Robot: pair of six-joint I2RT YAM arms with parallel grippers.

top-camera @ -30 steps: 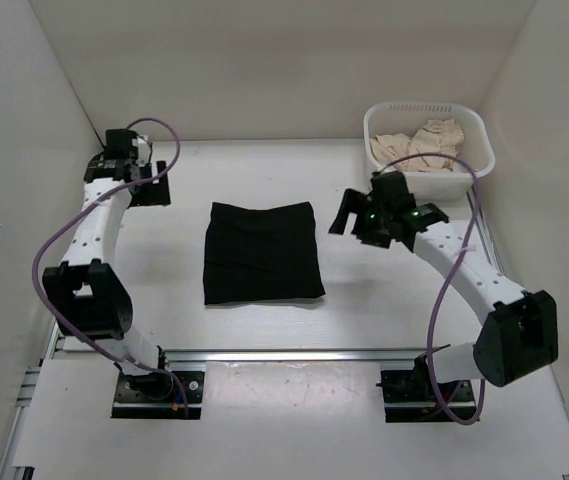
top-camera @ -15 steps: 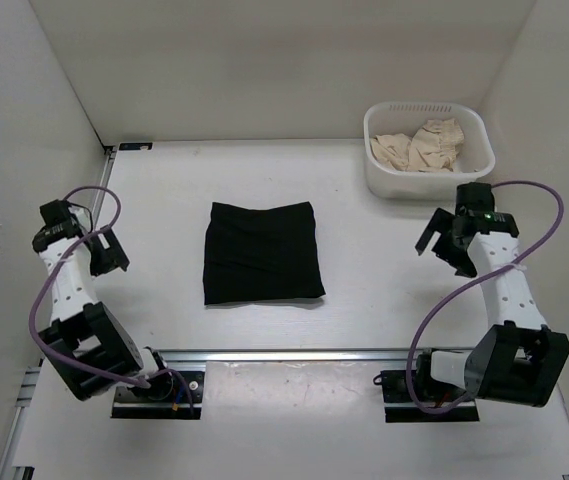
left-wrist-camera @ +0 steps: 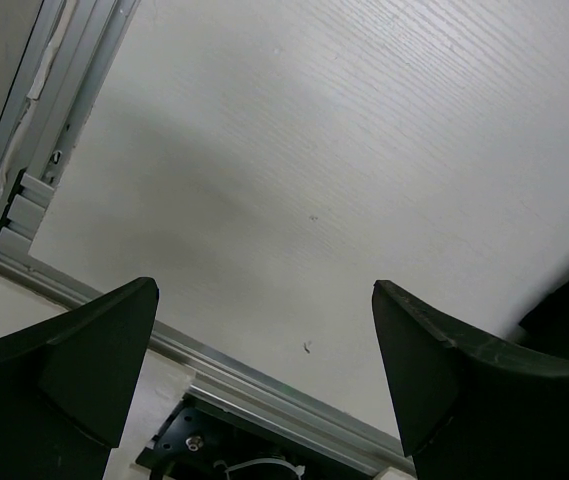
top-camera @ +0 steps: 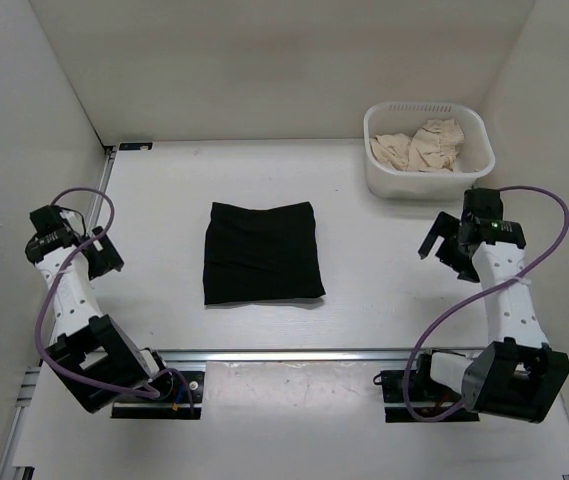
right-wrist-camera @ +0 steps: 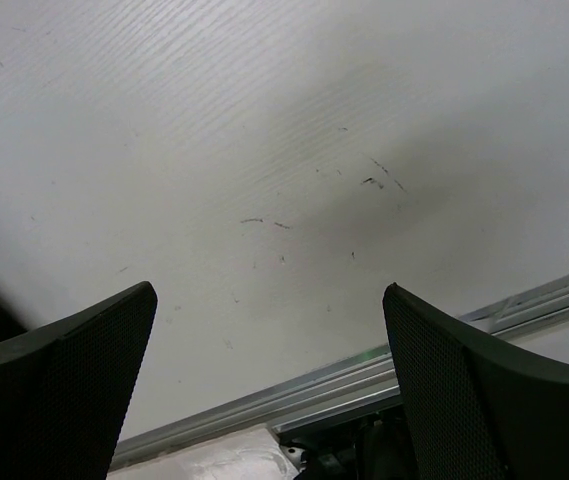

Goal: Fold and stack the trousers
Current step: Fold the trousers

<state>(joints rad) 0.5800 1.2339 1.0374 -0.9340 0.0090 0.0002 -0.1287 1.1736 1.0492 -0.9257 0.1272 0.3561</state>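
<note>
In the middle of the white, wood-grained table (top-camera: 364, 290), lying flat as a soft, matte black, near-square fold with faint creases: trousers (top-camera: 263, 252). At far right, sitting in a white plastic basket (top-camera: 382, 182): crumpled beige cloth (top-camera: 419, 146). Showing in both wrist views only bare tabletop and rail (left-wrist-camera: 264, 385), dark shapes at the edges too cropped to name. Hanging well apart from the trousers, one on each side: left gripper (top-camera: 104, 250) and right gripper (top-camera: 441, 243), both gaping wide, grasping nothing.
</note>
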